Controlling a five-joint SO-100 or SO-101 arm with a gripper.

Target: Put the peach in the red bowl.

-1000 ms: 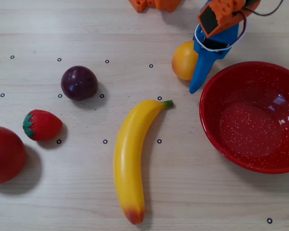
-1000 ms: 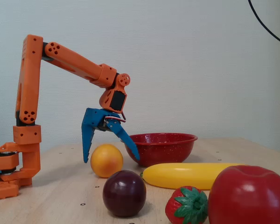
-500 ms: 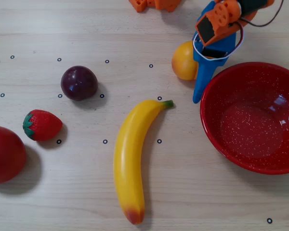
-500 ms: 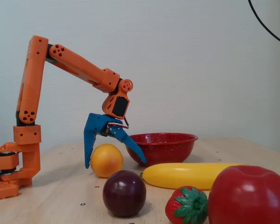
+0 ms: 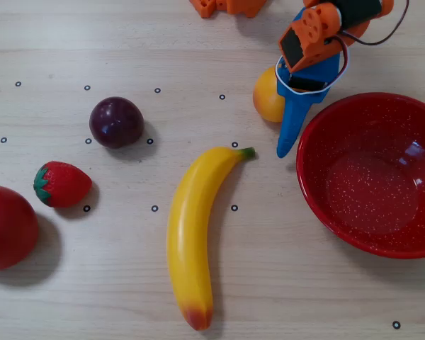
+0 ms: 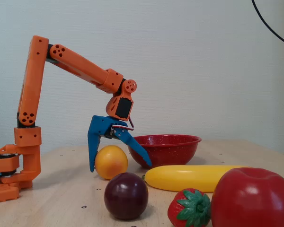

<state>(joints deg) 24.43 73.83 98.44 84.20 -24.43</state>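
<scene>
The peach (image 5: 266, 96) (image 6: 111, 161), round and yellow-orange, rests on the wooden table just left of the red bowl (image 5: 316, 193) (image 6: 165, 149) in the overhead view. My gripper (image 5: 289, 117) (image 6: 120, 168) is open and straddles the peach from above. In the fixed view one blue finger (image 6: 92, 151) comes down on the peach's arm-base side and the other slants past it toward the bowl. In the overhead view the wrist hides the peach's right part. The speckled bowl holds nothing.
A long yellow banana (image 5: 191, 234) (image 6: 189, 177) lies just below the gripper's front fingertip in the overhead view. Further left sit a dark purple plum (image 5: 116, 122) (image 6: 126, 195), a strawberry (image 5: 61, 183) (image 6: 189, 208) and a big red fruit (image 5: 7, 227) (image 6: 253, 198). The arm's base (image 6: 9, 175) stands at the far edge.
The gripper has reached further out and lower, so its fingers now sit either side of the peach. The peach has shifted slightly toward the bowl in the fixed view.
</scene>
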